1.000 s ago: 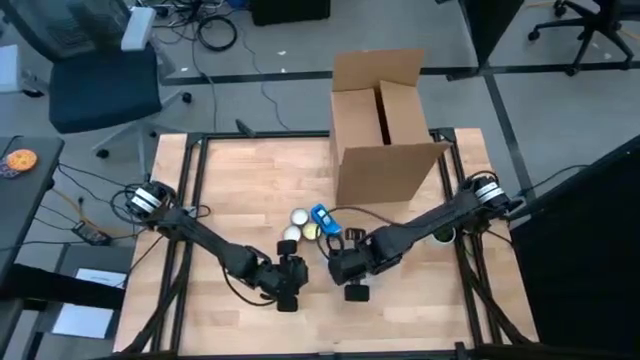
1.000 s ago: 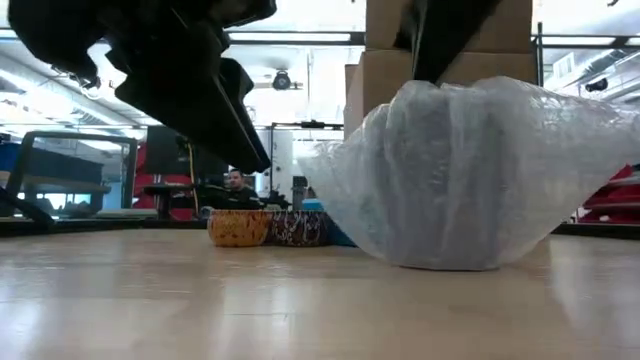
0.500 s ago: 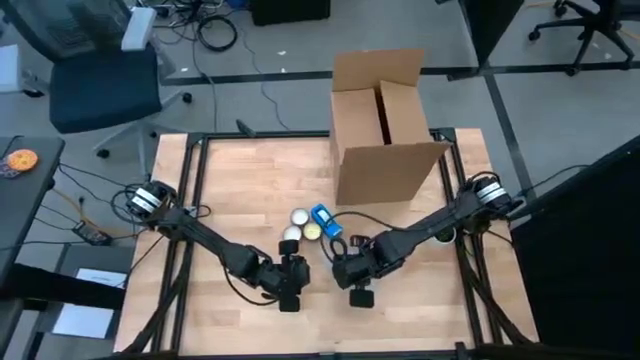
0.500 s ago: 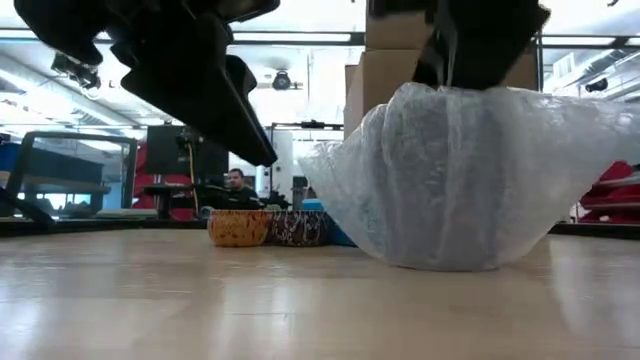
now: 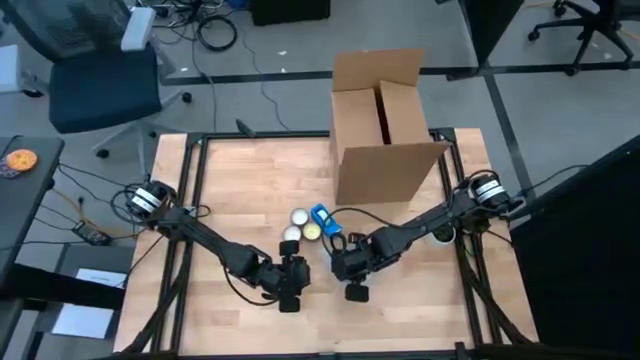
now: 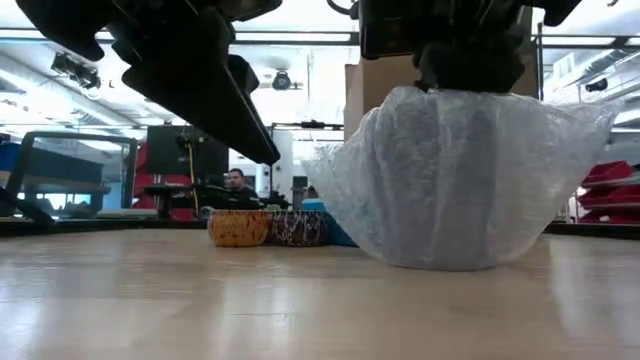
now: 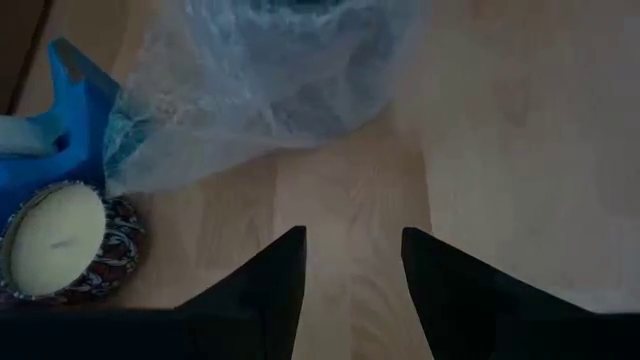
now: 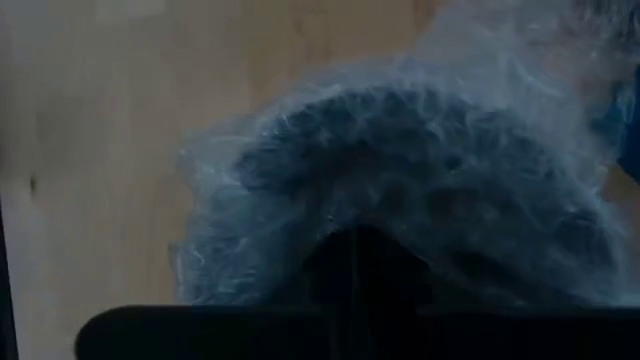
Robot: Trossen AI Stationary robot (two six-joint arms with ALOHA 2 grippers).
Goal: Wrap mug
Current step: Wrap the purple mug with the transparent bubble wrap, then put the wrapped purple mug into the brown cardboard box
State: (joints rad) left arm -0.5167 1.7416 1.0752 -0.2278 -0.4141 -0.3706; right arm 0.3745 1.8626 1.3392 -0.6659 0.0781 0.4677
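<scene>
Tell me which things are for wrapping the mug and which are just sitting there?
For the job:
- bubble wrap bundle
- right pincer, pressed down on the bundle's top
- left pincer, open beside it

Just sitting there:
- candles
- blue object
- cardboard box

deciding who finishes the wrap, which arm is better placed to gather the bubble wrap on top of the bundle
Right. Its claw sits directly on top of the bubble wrap bundle, pressed into it. The left claw is open beside the bundle, over bare table, holding nothing.
</scene>
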